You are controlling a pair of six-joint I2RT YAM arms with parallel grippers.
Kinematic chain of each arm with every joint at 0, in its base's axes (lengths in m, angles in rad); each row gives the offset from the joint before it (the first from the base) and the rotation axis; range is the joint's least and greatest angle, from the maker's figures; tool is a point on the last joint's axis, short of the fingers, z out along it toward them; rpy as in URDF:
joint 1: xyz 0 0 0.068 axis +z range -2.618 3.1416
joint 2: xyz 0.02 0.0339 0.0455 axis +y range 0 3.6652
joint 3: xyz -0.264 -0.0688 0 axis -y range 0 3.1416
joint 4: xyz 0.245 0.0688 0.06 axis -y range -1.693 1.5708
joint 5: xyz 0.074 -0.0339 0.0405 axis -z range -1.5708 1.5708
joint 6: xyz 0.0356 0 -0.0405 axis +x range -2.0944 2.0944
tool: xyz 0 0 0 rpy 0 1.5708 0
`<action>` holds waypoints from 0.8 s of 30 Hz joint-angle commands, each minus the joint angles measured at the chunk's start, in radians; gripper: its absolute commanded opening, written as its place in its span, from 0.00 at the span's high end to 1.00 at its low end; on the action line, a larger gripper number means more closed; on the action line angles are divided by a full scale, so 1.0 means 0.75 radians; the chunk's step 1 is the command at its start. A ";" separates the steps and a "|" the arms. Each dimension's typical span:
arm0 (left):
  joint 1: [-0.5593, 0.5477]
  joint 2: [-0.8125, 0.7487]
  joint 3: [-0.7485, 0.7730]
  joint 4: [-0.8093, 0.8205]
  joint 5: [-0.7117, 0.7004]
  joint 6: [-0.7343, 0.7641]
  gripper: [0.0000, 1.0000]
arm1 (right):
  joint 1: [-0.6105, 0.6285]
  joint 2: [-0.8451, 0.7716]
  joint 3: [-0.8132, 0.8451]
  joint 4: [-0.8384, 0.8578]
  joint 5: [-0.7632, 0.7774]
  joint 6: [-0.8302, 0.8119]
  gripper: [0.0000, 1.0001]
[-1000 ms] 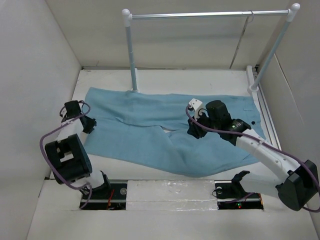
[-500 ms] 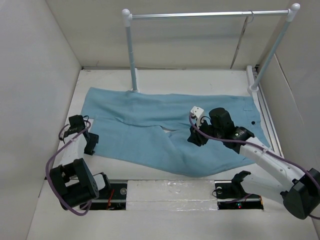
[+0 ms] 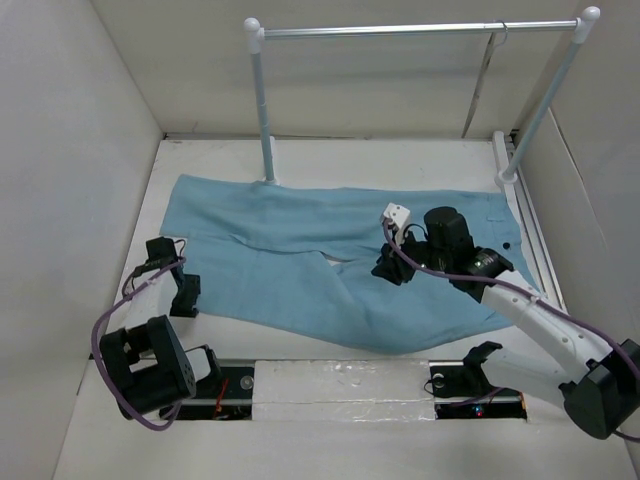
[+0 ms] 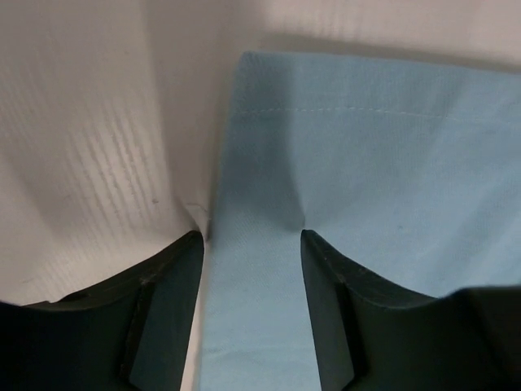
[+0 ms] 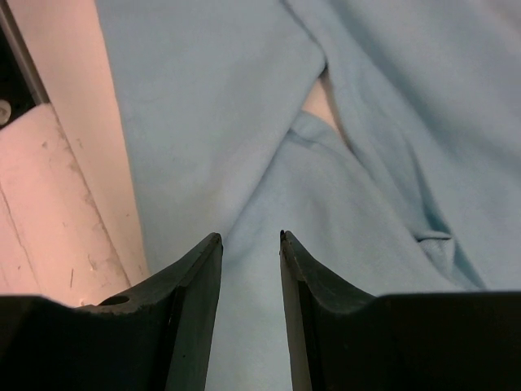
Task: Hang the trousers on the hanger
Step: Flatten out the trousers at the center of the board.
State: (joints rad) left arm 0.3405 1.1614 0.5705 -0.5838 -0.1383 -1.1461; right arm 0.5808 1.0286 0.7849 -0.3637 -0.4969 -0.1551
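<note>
We see the trousers (image 3: 300, 250) spread flat across the table (image 3: 400, 160), with the legs running toward 9 o'clock and the split between them near the centre. The hanger (image 3: 501, 32) hooks over the rack (image 3: 400, 30) bar up toward 1 o'clock, well apart from the cloth. Our left gripper (image 3: 184, 296) sits at the trousers' 8 o'clock edge with its jaws spread, and the cloth's edge lies between the fingers without being pinched. Our right gripper (image 3: 386, 270) hangs well above the fabric, just to the 3 o'clock side of the leg split. Its jaws are narrowly parted and hold nothing.
</note>
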 commanded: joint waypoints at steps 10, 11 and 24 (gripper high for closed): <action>-0.022 0.098 -0.019 0.026 -0.152 -0.139 1.00 | -0.138 0.077 0.111 0.054 -0.146 0.002 0.60; -0.022 0.098 -0.018 0.026 -0.153 -0.139 1.00 | -0.138 0.077 0.111 0.053 -0.145 0.002 0.59; -0.022 -0.307 0.327 -0.197 -0.460 0.311 1.00 | -0.138 0.060 0.029 -0.104 -0.084 0.104 0.42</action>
State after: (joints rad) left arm 0.3206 0.9955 0.7589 -0.6735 -0.3752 -1.0103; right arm 0.4835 1.0927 0.8261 -0.4168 -0.5716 -0.1158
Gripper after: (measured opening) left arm 0.010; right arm 0.574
